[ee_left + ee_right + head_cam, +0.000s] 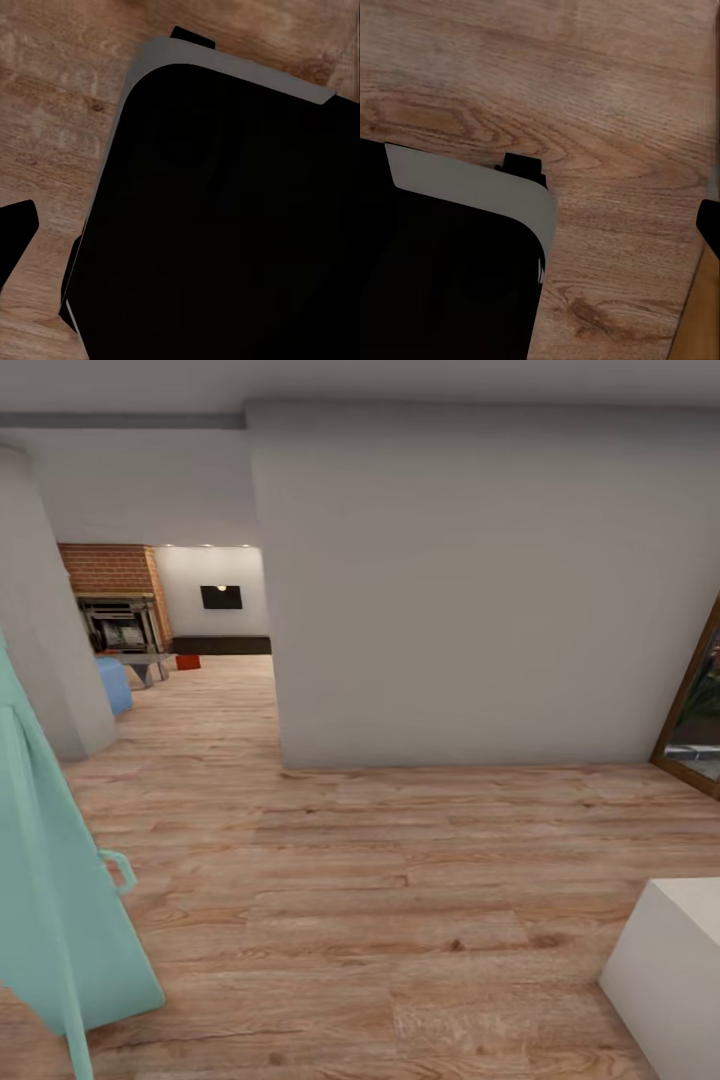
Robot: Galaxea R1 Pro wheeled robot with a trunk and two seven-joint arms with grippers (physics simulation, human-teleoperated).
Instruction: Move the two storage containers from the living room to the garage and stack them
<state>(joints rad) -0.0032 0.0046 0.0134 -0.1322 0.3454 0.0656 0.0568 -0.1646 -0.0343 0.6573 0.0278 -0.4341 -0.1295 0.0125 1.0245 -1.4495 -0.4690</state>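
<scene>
- Ahead, in the head view, a white wall block (pixel 460 590) fills the middle. Beside its near-left edge a passage opens into the living room (pixel 190 620), with a brick chimney (pixel 112 568), a dark fireplace (pixel 120 625), a black TV (pixel 221 597) and a low dark surface (pixel 222 645) along the far wall.
- One orange-red storage container (pixel 188 661) sits on the wood plank floor (pixel 400 880), just in front of that surface's left end and well beyond the wall block. I count one; a second cannot be made out. Its long axis is too small to tell.
- Nearer than the wall block: a teal door-like panel (pixel 55 890) to its left, a white box (pixel 670 970) to its right.
- In the left wrist view, a dark rounded body (pixel 225 225) hangs over plank floor (pixel 52 112); the left pincer's state cannot be told.
- In the right wrist view, the same kind of dark body (pixel 442 285) is over planks (pixel 585 90); the right pincer's state cannot be told either.
- My judgement: the container lies forward and left, so neither arm is meaningfully nearer yet; the base must drive through the passage first.
</scene>
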